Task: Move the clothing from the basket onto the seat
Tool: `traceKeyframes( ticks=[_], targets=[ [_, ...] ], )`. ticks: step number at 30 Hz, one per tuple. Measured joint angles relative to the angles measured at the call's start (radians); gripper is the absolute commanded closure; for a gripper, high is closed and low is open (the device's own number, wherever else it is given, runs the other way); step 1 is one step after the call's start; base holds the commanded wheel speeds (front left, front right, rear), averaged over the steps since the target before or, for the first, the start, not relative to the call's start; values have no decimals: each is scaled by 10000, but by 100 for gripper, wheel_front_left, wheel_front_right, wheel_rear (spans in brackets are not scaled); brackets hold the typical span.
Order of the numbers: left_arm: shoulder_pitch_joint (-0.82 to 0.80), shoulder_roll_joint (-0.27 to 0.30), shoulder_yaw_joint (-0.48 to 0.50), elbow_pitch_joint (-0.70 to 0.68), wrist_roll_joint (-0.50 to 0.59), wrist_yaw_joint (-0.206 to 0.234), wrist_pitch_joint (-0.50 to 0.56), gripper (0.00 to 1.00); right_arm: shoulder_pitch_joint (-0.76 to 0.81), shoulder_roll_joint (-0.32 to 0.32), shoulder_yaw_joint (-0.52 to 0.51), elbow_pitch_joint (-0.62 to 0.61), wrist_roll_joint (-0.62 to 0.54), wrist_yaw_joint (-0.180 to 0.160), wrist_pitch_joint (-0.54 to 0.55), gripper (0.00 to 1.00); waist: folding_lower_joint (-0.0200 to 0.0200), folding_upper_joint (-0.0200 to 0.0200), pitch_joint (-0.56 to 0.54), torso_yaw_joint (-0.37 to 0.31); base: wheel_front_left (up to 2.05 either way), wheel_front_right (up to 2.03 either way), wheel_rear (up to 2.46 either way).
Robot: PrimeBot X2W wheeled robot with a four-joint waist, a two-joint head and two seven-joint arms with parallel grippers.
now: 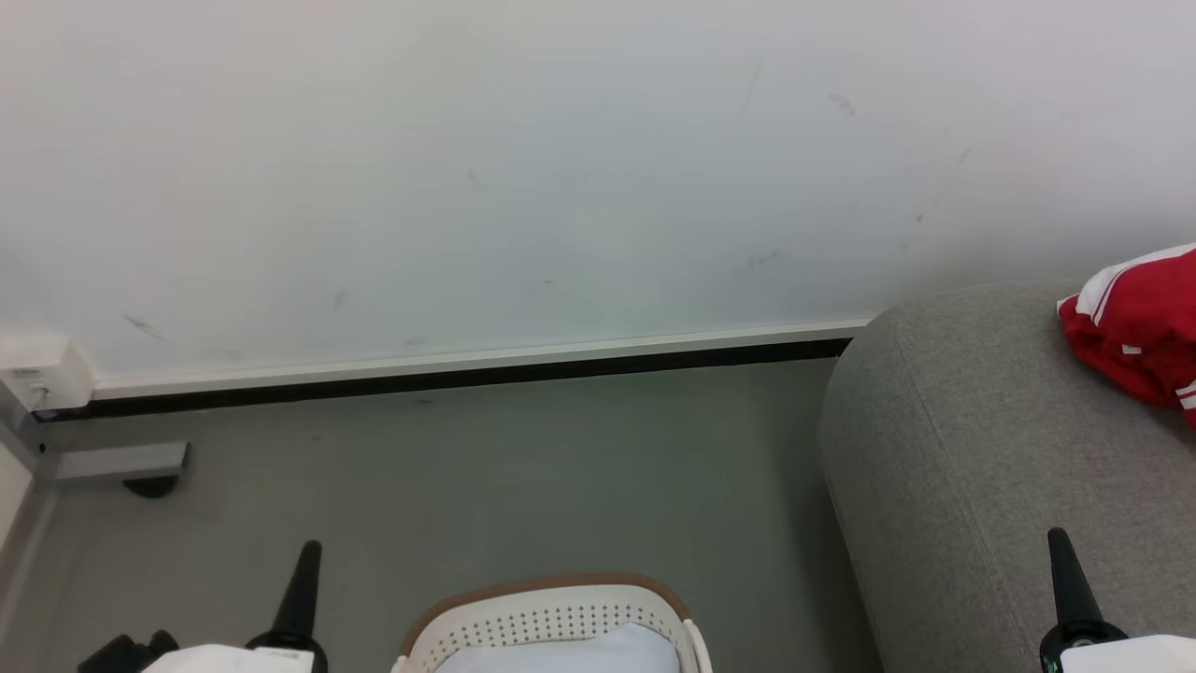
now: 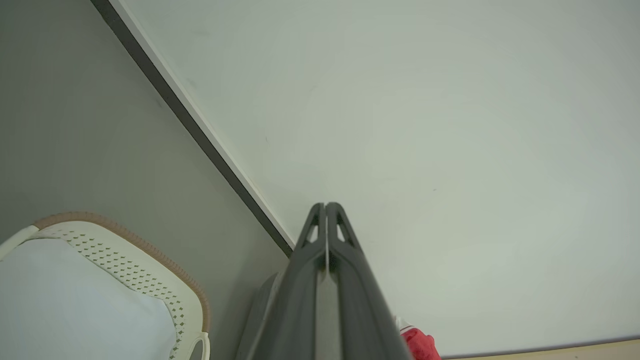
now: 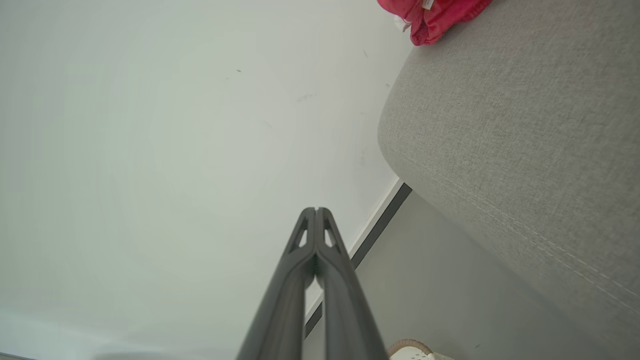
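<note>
Red clothing (image 1: 1135,332) with white stripes lies bunched on top of grey woven seat (image 1: 981,449), at far right, close to white wall (image 1: 561,187). Cream perforated basket (image 1: 551,617) with brown rim stands on grey floor (image 1: 514,467), left of seat; pale blue-white mass inside. Left gripper (image 1: 309,551) fingers pressed together, holding nothing, left of basket. Right gripper (image 1: 1060,537) likewise pressed together, holding nothing, above seat.
</note>
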Motion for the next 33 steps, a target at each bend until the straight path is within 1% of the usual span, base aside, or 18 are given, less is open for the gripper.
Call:
traceKeyframes(
  ticks=[18, 33],
  targets=[
    [-192, -119, 326, -36, -1538, -134, 412, 100, -63, -12, -138, -178, 1661, 0, 424, 100, 0, 0, 124, -55, 0, 0, 0],
    [-323, -219, 570, -61, -2520, -238, 711, 100, -202, -27, -221, -332, 2859, 0, 706, 100, 0, 0, 227, -101, 0, 0, 0]
  ],
)
